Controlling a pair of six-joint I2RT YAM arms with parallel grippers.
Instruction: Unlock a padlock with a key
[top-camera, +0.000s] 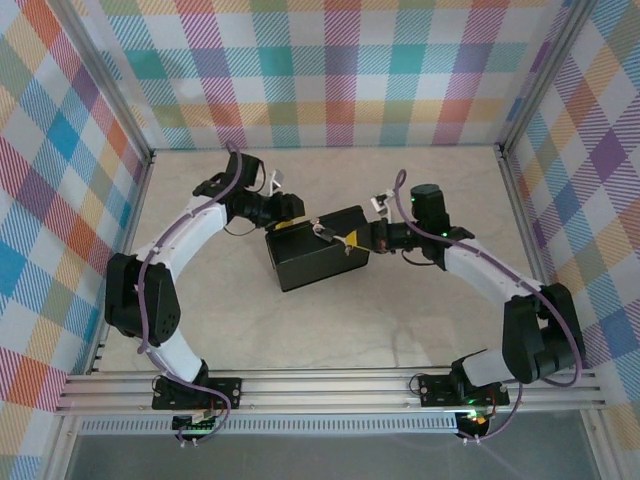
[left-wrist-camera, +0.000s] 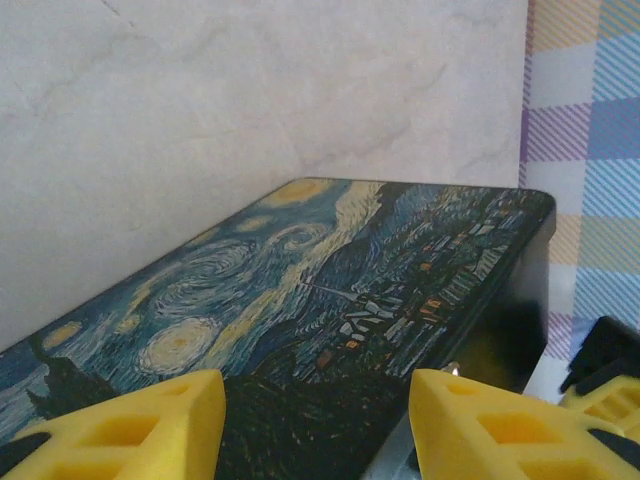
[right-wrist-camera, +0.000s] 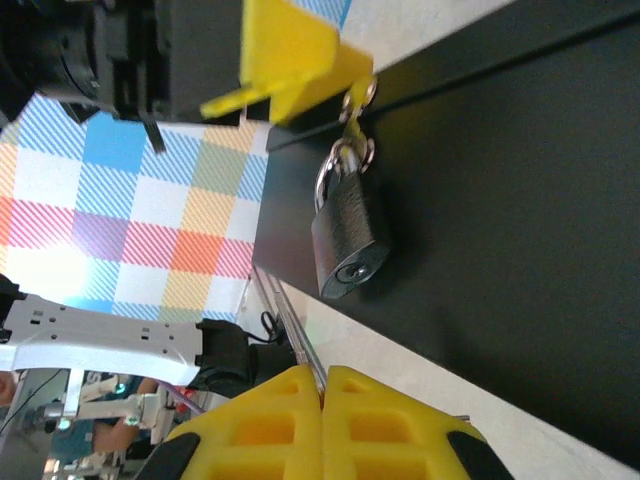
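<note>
The small dark padlock (right-wrist-camera: 348, 235) hangs by its silvery shackle from the hasp of the black box (right-wrist-camera: 520, 200), keyhole end towards the right wrist camera. My right gripper (right-wrist-camera: 322, 392) is shut on the thin silvery key (right-wrist-camera: 298, 340), whose blade points up past the padlock's left side, a short gap below it. My left gripper (left-wrist-camera: 315, 425) straddles the box's painted blue-and-yellow lid (left-wrist-camera: 330, 260), one yellow finger (right-wrist-camera: 285, 50) pressed by the hasp. From above, the box (top-camera: 315, 265) lies mid-table between the left gripper (top-camera: 305, 222) and right gripper (top-camera: 362, 238), with the padlock (top-camera: 322, 231) against its side face.
Plaid walls (top-camera: 60, 150) enclose the pale marble table (top-camera: 400, 330) on three sides. The box stands near the middle, with the far wall a little behind it. Both arms curve in from the near rail (top-camera: 330, 390).
</note>
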